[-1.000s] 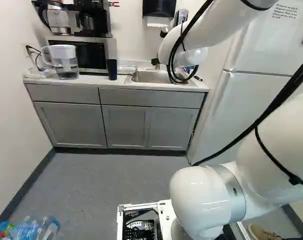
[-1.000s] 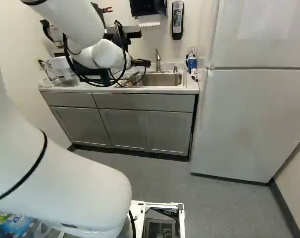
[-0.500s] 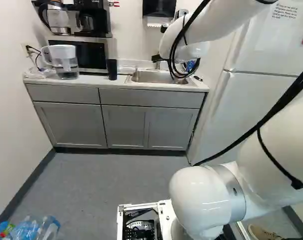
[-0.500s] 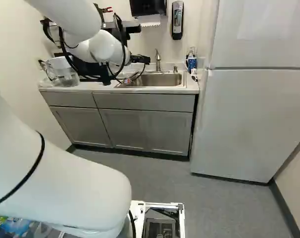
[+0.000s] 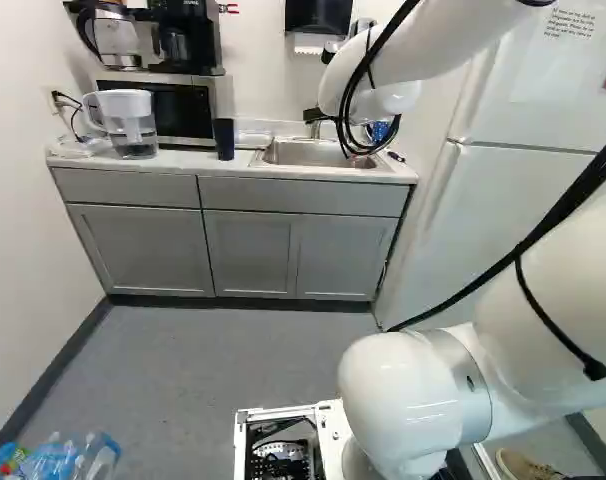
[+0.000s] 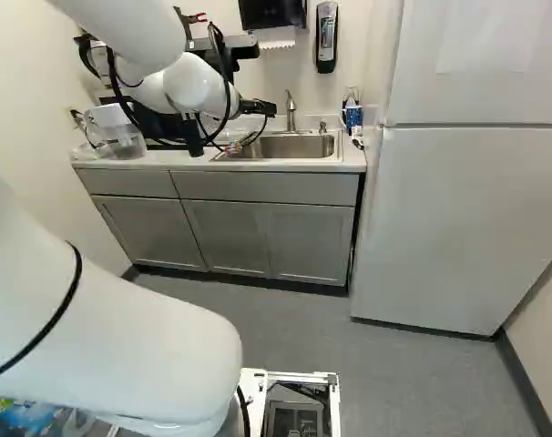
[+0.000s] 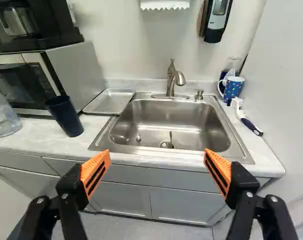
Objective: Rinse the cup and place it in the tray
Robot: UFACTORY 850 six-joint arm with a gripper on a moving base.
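Moments ago nudged arm (image 5: 438, 50) slightly, then nearly paused, holding gripper (image 7: 157, 151) wide open, empty; still needed cup (image 5: 223, 139), upper left of left base view, for rinsing

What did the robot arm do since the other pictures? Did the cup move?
The arm went up a little. It didn't grab anything: its fingers are open. The dark blue cup and the water pitcher stayed on the counter.
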